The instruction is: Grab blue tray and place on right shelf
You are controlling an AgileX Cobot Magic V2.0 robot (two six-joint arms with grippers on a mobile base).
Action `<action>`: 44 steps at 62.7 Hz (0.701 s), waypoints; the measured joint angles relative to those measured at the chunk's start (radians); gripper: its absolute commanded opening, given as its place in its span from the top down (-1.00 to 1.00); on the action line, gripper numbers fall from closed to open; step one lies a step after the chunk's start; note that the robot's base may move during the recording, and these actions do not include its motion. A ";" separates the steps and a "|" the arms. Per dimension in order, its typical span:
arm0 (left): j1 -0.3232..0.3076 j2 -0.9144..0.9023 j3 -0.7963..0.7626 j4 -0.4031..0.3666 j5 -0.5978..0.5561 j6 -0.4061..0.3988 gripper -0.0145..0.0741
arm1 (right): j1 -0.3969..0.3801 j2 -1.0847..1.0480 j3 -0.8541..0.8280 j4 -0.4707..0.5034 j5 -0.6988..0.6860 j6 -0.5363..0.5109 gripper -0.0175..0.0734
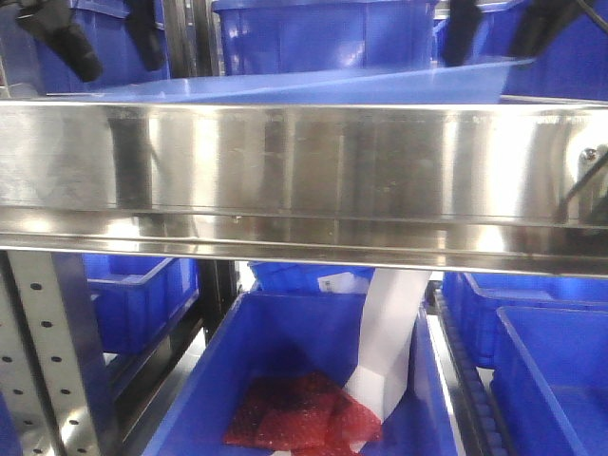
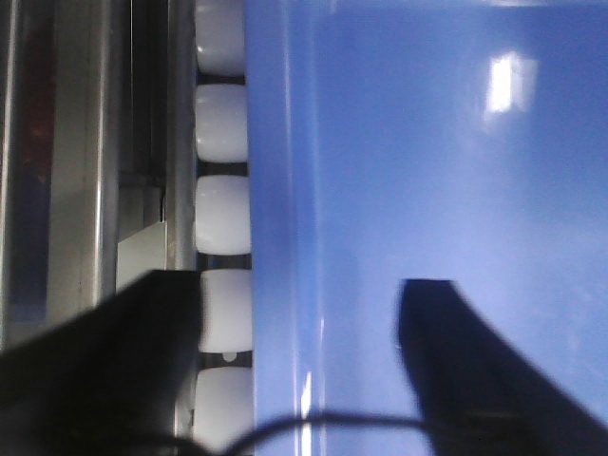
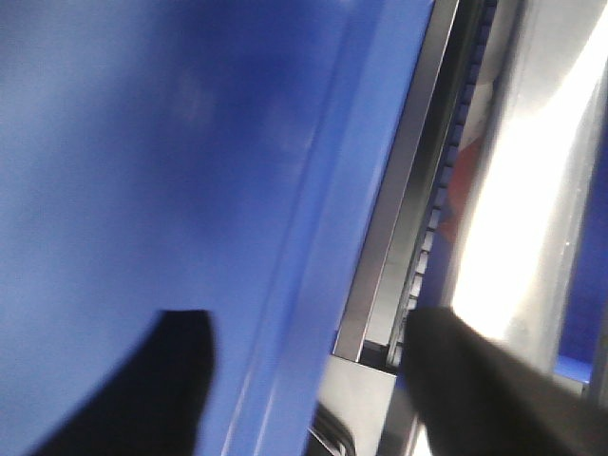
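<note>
Overhead, both grippers (image 1: 107, 43) (image 1: 508, 33) agape astride blue tray (image 1: 313, 87)

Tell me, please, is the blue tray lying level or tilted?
Tilted: in the front view the blue tray rises toward its right end above the right shelf's rail.

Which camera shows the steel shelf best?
The front view: the shelf's wide shiny rail spans the frame, with a perforated upright below. The left wrist view shows mostly the blue tray, with a steel strip beside white rollers at the left; the right wrist view shows a blurred, glaring steel edge.
</note>
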 measured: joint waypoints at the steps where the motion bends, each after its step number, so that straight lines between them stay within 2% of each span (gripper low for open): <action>1: -0.001 0.000 0.000 0.000 0.000 0.000 -0.50 | 0.000 0.000 0.000 0.000 0.000 0.000 -0.77; 15: -0.001 -0.013 -0.002 0.002 0.006 0.003 -0.51 | 0.000 -0.015 0.000 -0.004 0.008 -0.001 -0.77; 20: -0.001 -0.039 -0.002 0.004 0.008 0.004 -0.50 | 0.000 -0.047 0.000 -0.004 0.013 -0.001 -0.69; 26: -0.001 -0.110 -0.002 0.004 0.012 0.012 -0.33 | 0.000 -0.108 0.005 -0.009 0.016 -0.001 -0.45; 32: -0.010 -0.204 0.013 0.006 0.010 0.020 -0.04 | 0.000 -0.199 0.038 -0.015 0.016 -0.001 -0.07; 38: -0.029 -0.327 0.072 0.010 -0.010 0.038 0.27 | 0.000 -0.318 0.109 -0.019 -0.004 -0.002 0.27; 44: -0.054 -0.449 0.175 0.010 -0.045 0.042 0.51 | 0.000 -0.439 0.204 -0.019 -0.044 -0.029 0.48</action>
